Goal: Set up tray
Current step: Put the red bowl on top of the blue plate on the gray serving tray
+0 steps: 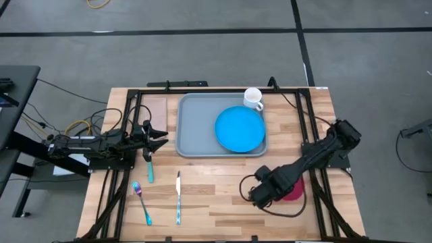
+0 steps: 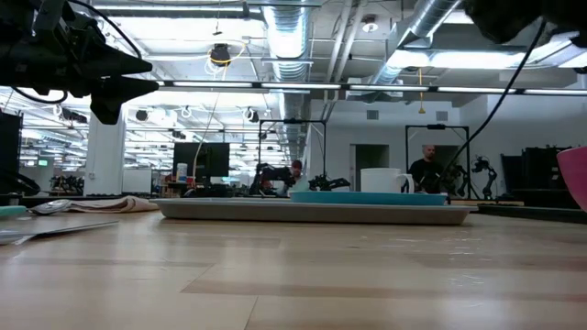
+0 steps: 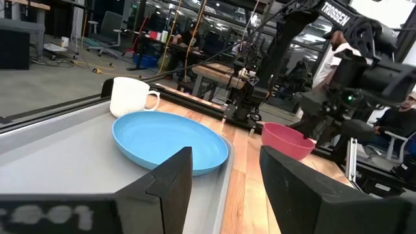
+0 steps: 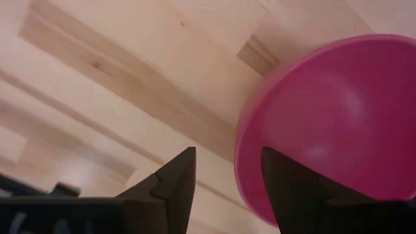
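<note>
The grey-blue tray point(image 1: 199, 131) lies flat mid-table, seen edge-on in the low view point(image 2: 312, 211). The round blue plate point(image 1: 239, 129) point(image 3: 169, 140) rests on the tray's right half. A white mug point(image 1: 253, 98) point(image 3: 130, 96) stands at the tray's far right corner. My left gripper point(image 1: 160, 137) point(image 3: 224, 188) hovers open at the tray's left edge, pointing across it. My right gripper point(image 1: 260, 194) point(image 4: 227, 188) is open beside the pink bowl point(image 1: 295, 190) point(image 4: 331, 123) at the table's right near side, one finger on each side of the rim. My right gripper comes at the pink bowl from above. The bowl's rim point(image 4: 242, 162) lies in the gap between the open fingers, one finger over the inside and one outside. I cannot tell whether either finger touches it. The bowl sits on the table.
A teal-handled spoon point(image 1: 149, 169), a fork point(image 1: 142, 202) and a knife point(image 1: 178, 197) lie on the wood near the left near side. A tan pad point(image 1: 156, 108) lies left of the tray. Black frame rails run along the table's sides. People stand in the room behind.
</note>
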